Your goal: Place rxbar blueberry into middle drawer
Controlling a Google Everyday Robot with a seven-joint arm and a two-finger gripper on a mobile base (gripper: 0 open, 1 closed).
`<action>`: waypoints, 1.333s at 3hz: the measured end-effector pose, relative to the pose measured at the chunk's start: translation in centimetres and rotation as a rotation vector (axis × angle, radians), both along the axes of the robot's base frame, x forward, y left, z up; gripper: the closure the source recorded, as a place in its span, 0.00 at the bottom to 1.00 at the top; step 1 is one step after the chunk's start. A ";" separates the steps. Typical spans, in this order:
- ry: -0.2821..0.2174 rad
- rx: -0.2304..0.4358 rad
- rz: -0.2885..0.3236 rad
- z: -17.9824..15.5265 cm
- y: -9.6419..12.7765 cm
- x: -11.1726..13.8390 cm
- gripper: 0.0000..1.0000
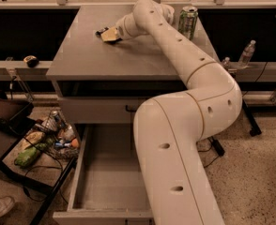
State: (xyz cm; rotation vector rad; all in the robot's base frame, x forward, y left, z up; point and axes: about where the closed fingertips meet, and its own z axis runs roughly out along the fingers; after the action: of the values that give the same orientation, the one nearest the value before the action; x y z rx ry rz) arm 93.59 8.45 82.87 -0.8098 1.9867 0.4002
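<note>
My gripper point(108, 33) is down on the far part of the grey cabinet top point(91, 55), at the end of my long white arm. A small dark piece point(101, 31) shows at the gripper's left tip; it looks like the rxbar blueberry, mostly hidden by the gripper. The middle drawer point(105, 177) is pulled open low in the view, with a plain grey floor, partly covered by my arm.
A green soda can point(188, 21) stands on the cabinet top at the back right. A shut drawer front with a black handle point(128, 109) sits above the open drawer. A wire basket of items point(49, 139) is left of it. A water bottle point(247, 53) stands at the right.
</note>
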 end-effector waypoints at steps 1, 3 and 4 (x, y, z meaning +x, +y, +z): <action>0.000 0.000 0.000 0.9 0.0 0.0 1.00; -0.060 -0.039 -0.002 5.1 -1.6 -1.2 1.00; -0.162 -0.125 -0.008 11.2 -4.1 -4.3 1.00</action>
State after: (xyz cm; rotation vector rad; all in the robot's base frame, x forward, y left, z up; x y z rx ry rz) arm 89.29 4.31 94.04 -0.8835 1.8771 0.2006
